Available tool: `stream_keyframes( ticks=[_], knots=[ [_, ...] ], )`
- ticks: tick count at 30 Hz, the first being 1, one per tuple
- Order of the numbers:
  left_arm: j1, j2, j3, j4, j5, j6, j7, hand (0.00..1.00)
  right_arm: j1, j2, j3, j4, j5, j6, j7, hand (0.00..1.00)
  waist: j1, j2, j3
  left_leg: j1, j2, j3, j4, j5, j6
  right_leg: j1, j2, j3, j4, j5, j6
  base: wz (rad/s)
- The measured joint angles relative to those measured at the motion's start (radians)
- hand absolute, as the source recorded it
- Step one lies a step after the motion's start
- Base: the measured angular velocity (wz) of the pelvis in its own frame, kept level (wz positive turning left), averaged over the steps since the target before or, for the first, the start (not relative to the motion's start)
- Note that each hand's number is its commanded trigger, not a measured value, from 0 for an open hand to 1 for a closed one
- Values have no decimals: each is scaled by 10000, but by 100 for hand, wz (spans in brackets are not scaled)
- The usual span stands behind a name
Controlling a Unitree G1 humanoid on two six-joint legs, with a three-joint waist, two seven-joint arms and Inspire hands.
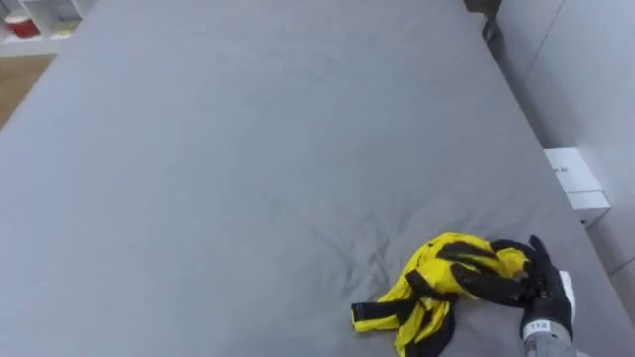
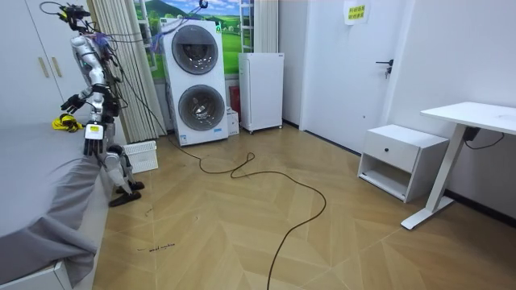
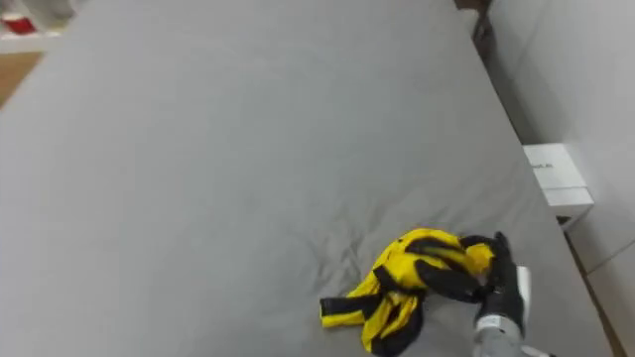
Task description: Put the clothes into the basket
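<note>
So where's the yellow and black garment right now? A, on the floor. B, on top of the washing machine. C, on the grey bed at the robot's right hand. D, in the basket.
C: the yellow and black garment lies crumpled on the grey bed, and the right hand has its fingers open over one end.

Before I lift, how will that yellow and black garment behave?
Probably floppy: the yellow and black garment lies bunched and creased on the grey bed, so it should droop. Likely light, being thin cloth. A loose end trails away from the right hand and may drag.
</note>
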Motion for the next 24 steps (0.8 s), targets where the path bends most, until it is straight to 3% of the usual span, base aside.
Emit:
stream_keyframes(
  ticks=[1, 5, 6, 7, 9, 13, 16, 19, 24],
  knots=[
    [111, -22, 0, 83, -26, 1, -15, 0, -7, -63, -6, -199, -160, 1, -130, 0, 1, 7, -5, 357, -30, -14, -359, 304, 139, 121, 68, 133, -144, 20, 13, -35],
    [-15, -27, 82, 290, -224, 127, -16, 0, -177, -165, 7, -444, -688, 2, -374, 0, -27, -7, 3, 767, -89, -59, -866, 412, 102, 326, 81, 203, -357, 49, 41, -8],
    [-124, -25, 79, 344, -218, 163, -16, 0, -216, -163, 39, -438, -811, 3, -510, 0, -24, -5, 8, 729, -106, -115, -865, 444, 107, 288, 60, 169, -367, -11, 169, 11],
    [-194, -23, 65, 361, -218, 235, -13, 0, -206, -159, 115, -388, -826, 46, -610, 0, -38, -11, 10, 710, -134, -159, -860, 475, 122, 276, 56, 153, -413, -158, 492, 15],
    [-320, -21, 58, 358, -190, 315, -13, 0, -205, -168, 263, -93, -834, 144, -705, 0, -45, -4, -22, 652, -144, -231, -858, 571, 152, 289, 76, 152, -559, -204, 825, 17],
    [-551, -14, -155, 595, -190, 351, -15, 0, -313, -259, 705, 1115, -693, 534, -623, 0, 59, 29, -42, 485, -165, -286, -873, 618, 203, 277, 75, 99, -853, -87, 998, 8],
    [-861, -11, -148, 856, -188, 360, -59, 0, -324, -255, 803, 1673, -618, 862, -473, 0, 310, 70, -60, 236, -176, -281, -882, 622, 227, 89, 14, 8, -894, 19, 908, 3],
    [-1260, 123, -152, 1101, -193, 414, -48, 0, -764, -270, 1118, 2532, -361, 869, -205, 0, 442, -51, 17, 84, -184, -288, -882, 621, 239, -34, -29, -168, -912, 63, 842, 5],
    [-1417, 183, -363, 1139, -380, 521, -50, 0, -994, -319, 1399, 3187, -319, 957, 100, 0, 551, -64, 5, -37, -193, -290, -879, 575, 313, 53, -42, -420, -1277, 92, 886, 17]
  ],
)
